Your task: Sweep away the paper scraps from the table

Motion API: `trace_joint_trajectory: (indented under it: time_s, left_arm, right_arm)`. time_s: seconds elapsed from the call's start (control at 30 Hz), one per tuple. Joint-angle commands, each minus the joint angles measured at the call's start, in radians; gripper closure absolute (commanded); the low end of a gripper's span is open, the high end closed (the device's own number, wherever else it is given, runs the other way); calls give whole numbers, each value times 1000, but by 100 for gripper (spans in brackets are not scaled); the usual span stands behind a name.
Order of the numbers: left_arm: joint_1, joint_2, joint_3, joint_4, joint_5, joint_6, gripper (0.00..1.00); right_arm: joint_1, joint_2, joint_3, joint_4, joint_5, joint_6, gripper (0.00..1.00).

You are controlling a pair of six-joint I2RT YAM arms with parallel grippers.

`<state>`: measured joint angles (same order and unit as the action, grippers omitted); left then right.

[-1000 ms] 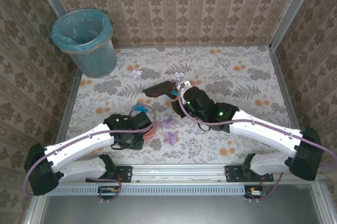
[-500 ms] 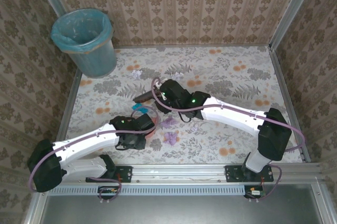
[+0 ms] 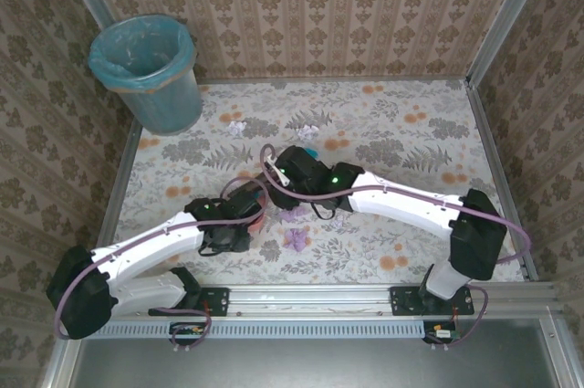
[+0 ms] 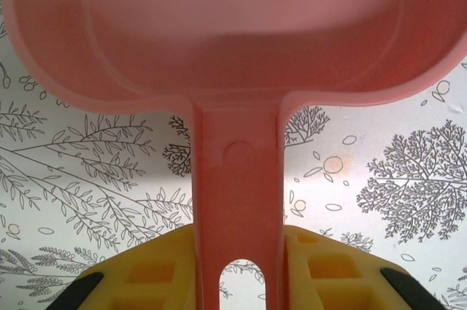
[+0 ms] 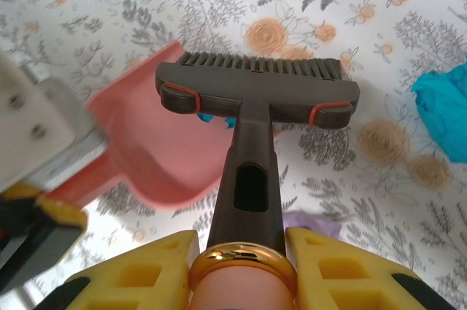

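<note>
From above the arms hide most of the dustpan and brush, but the left gripper clamps the dustpan's handle and the right gripper the brush's, with a teal paper scrap on the table beyond that gripper, near the brush head, cut off at the edge.

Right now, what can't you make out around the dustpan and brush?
Left wrist: the dustpan has its front lip cut off by the top edge.
Right wrist: a teal bit sits mostly hidden behind the brush head.
Right wrist: a teal scrap is cut by the right edge.
Top external: the right arm covers the brush.
</note>
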<state>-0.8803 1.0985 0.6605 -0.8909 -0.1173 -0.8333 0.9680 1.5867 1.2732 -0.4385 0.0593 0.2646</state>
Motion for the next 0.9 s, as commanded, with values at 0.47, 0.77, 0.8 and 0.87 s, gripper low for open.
trace_joint_trajectory:
  time_s: [0.47,0.77,0.8,0.87]
  left_arm:
    - [35,50,-67,169,-34,32,100]
    - [48,103,-57,220,-85,51,80]
    - [51,108,-56,228,-88,54,77]
    - [56,120,-55,250,-88,65,74]
  right_arm:
    - [-11,-188,-70,-69,-19,123,100]
    - [-49,-273,-106,19,37,159,100]
    - [-55,-288,-117,29,45,158,100]
    - [-69,-325,-147,56,54,157,100]
